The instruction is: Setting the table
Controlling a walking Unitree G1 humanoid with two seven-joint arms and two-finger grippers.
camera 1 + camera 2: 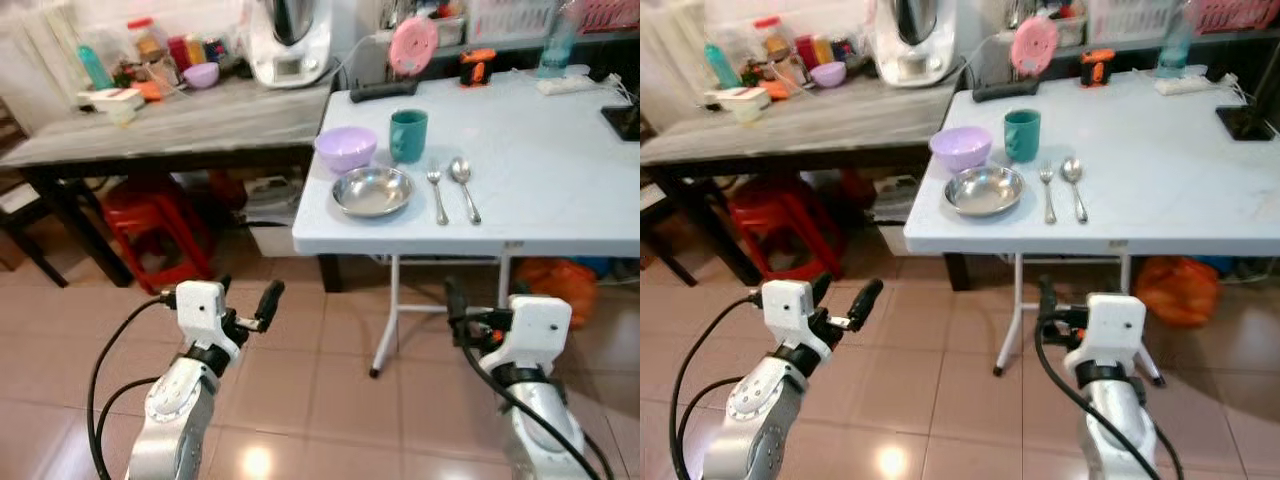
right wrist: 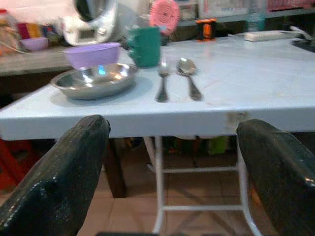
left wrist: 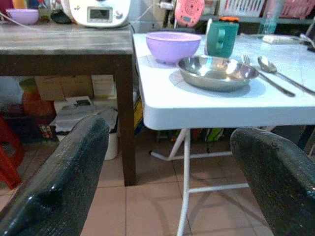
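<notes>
On the white folding table (image 1: 560, 200), near its left front corner, lie a steel plate (image 1: 372, 190), a purple bowl (image 1: 346, 148) behind it, and a green mug (image 1: 408, 135) beside the bowl. A fork (image 1: 437, 193) and a spoon (image 1: 463, 185) lie side by side just right of the plate. Both arms are held a little above table height, short of the table's front edge. My left gripper (image 3: 170, 132) is open and empty, facing the table's corner. My right gripper (image 2: 173, 125) is also open and empty, facing the cutlery (image 2: 177, 78).
A dark wooden table (image 1: 150, 130) abuts on the left, carrying a white appliance (image 1: 290, 40) and jars. A red stool (image 1: 155, 220) and boxes sit beneath it. An orange bag (image 1: 560, 285) lies under the white table. Tiled floor (image 1: 330, 400) lies between me and the table.
</notes>
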